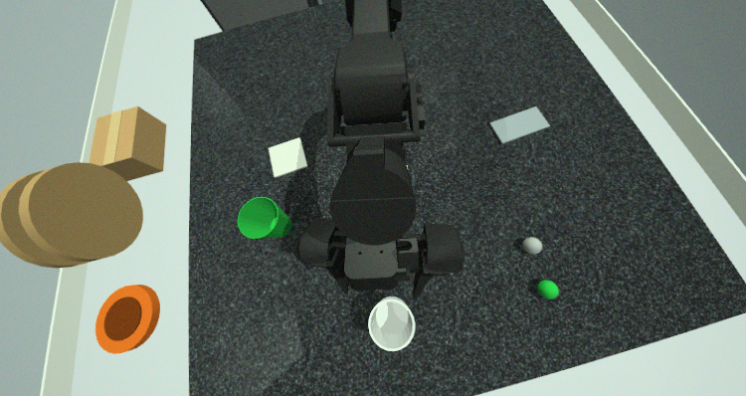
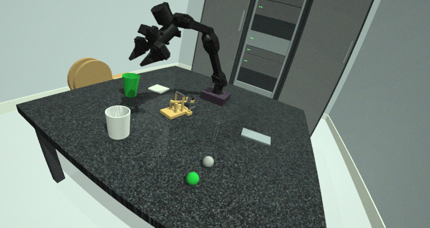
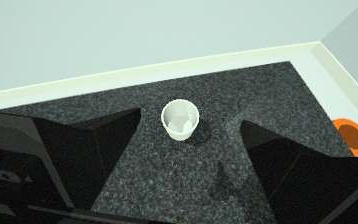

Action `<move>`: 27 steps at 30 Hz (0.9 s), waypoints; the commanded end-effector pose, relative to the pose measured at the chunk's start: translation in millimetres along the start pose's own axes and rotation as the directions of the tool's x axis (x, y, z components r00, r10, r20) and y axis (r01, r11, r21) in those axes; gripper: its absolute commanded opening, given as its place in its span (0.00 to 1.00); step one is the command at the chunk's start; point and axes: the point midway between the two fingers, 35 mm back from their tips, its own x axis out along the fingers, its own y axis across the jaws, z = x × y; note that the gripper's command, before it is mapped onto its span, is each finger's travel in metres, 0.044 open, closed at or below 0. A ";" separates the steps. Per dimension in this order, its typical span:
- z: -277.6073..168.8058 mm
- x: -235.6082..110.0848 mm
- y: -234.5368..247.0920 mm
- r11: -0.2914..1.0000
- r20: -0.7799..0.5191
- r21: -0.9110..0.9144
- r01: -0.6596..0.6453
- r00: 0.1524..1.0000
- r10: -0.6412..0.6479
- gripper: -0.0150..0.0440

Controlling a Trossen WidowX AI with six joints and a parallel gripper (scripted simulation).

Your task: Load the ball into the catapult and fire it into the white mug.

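Note:
My gripper (image 1: 383, 289) (image 2: 139, 61) (image 3: 190, 118) is open and empty, raised high above the table and tilted down. The white mug (image 1: 391, 323) (image 2: 117, 122) (image 3: 180, 119) stands upright near the table's front edge, and shows between my fingers in the wrist view. The wooden catapult (image 2: 177, 106) sits mid-table in front of the arm's base (image 2: 215, 95); the arm hides it in the top view. A small dark blob sits at its arm's end, too small to identify. A white ball (image 1: 531, 245) (image 2: 207, 161) and a green ball (image 1: 547, 289) (image 2: 192, 177) lie on the table, far right of the mug.
A green cup (image 1: 263, 217) (image 2: 131, 85) stands left of the catapult beside a white square pad (image 1: 287, 156) (image 2: 158, 88). A grey slab (image 1: 519, 124) (image 2: 255, 136) lies at the right. On the floor are an orange bowl (image 1: 126, 317) (image 3: 352, 136), a cardboard box (image 1: 130, 140) and wooden discs (image 1: 73, 213) (image 2: 88, 73).

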 end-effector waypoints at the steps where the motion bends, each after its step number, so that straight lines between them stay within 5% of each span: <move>1: 1.6 -0.5 -0.6 1.000 0.006 0.005 0.005 1.000 -0.005 1.00; 3: 1.6 -0.5 -0.6 1.000 0.006 0.005 0.005 1.000 -0.005 1.00; 20: 1.6 -0.5 -0.6 1.000 0.006 0.005 0.005 1.000 -0.005 0.25; 27: 1.6 -0.5 -0.6 1.000 0.006 0.005 0.005 1.000 -0.005 0.25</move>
